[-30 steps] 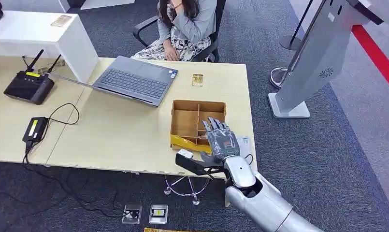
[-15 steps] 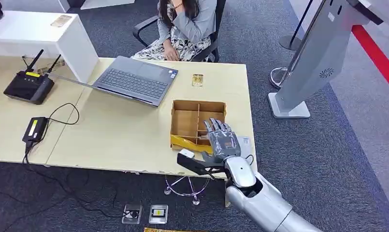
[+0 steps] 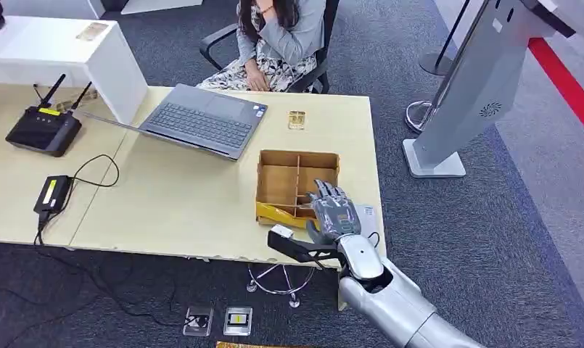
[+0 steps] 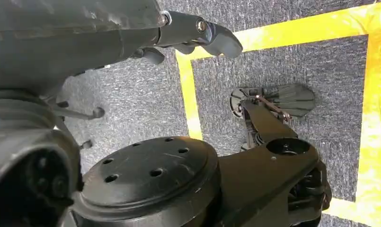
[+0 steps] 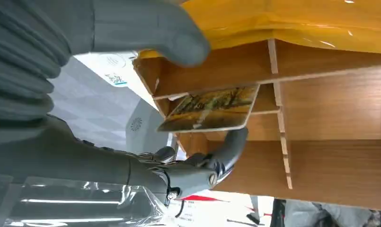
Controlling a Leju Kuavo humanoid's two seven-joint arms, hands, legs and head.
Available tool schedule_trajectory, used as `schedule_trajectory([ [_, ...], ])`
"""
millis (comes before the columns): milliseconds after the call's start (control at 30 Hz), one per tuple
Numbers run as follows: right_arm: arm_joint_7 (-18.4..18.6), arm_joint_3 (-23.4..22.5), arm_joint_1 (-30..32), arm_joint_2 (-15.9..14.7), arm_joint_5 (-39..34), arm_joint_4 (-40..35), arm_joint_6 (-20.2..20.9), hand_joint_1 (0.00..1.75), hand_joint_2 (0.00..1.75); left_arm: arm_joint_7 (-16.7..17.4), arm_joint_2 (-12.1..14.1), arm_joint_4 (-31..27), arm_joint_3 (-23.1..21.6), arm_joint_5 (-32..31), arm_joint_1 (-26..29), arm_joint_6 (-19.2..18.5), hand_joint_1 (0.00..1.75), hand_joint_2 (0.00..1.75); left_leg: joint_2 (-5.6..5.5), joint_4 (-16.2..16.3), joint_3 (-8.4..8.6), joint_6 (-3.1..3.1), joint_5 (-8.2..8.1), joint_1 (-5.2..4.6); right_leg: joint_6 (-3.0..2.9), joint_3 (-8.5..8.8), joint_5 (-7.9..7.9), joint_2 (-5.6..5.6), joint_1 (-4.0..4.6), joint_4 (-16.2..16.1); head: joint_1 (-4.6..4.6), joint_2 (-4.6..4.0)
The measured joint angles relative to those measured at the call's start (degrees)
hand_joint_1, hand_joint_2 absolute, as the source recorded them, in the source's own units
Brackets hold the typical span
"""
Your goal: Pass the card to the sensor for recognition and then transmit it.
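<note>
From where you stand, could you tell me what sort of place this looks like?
Probably an office or reception desk area: a pale desk on grey carpet holds a laptop and a router, a person sits in an office chair behind it, and a kiosk stand is alongside.

card [image 5: 209,109] | landscape print | tilted in wooden box [image 5: 330,118] compartment

An open laptop [image 3: 202,122] sits at the table's [image 3: 180,203] far edge before a seated person [image 3: 278,43], a black router [image 3: 43,129] and power adapter [image 3: 53,194] lie left, a grey kiosk stand [image 3: 466,94] rises right.
</note>
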Motion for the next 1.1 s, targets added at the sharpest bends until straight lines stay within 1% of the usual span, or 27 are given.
schedule_trajectory([
  [300,-0.68,0.02,-0.18,0.79,-0.13,3.06,-2.08,0.00,1.75,0.00,0.00,0.00,0.00,-0.02,0.01,-0.02,0.00,0.00,0.00,0.00,0.00,0.00,0.00,0.00,0.00,0.00,0.00,0.00,0.00,0.00,0.00,0.02],
  [333,-0.79,0.02,-0.20,0.90,-0.26,3.34,-2.23,1.62,1.75,0.00,0.00,0.00,0.00,-0.02,0.01,-0.02,0.00,0.00,0.00,0.00,0.00,0.00,0.00,0.00,0.00,0.00,0.00,0.00,0.00,0.00,0.00,0.00],
  [367,-0.87,0.02,-0.22,0.98,-0.41,3.60,-2.38,1.71,1.75,0.00,0.00,0.00,0.00,-0.02,0.01,-0.02,0.00,0.00,0.00,0.00,0.00,0.00,0.00,0.00,0.00,0.00,0.00,0.01,0.00,0.00,0.00,0.00],
  [400,-0.96,0.02,-0.23,1.07,-0.63,3.78,-2.58,1.75,1.75,-0.02,0.00,0.00,0.00,-0.02,0.01,-0.02,0.00,0.00,0.00,0.00,0.01,0.00,0.00,0.00,0.00,0.00,0.00,0.01,0.00,0.00,0.00,0.00],
  [633,-2.25,0.00,-0.70,1.20,-1.66,4.98,-4.27,1.75,1.75,0.00,-0.02,0.00,0.00,0.02,0.02,0.22,0.00,0.00,0.00,0.00,0.00,0.00,0.00,0.00,0.00,0.00,0.00,0.00,0.00,0.00,0.00,0.00],
  [1100,-2.67,0.02,-1.62,1.68,-1.79,6.99,-6.08,1.75,1.75,0.04,-0.02,0.00,0.00,-0.07,0.01,0.31,0.00,0.00,0.00,0.00,0.01,0.00,0.00,0.00,0.00,0.00,0.00,0.01,0.00,0.00,0.00,0.00],
])
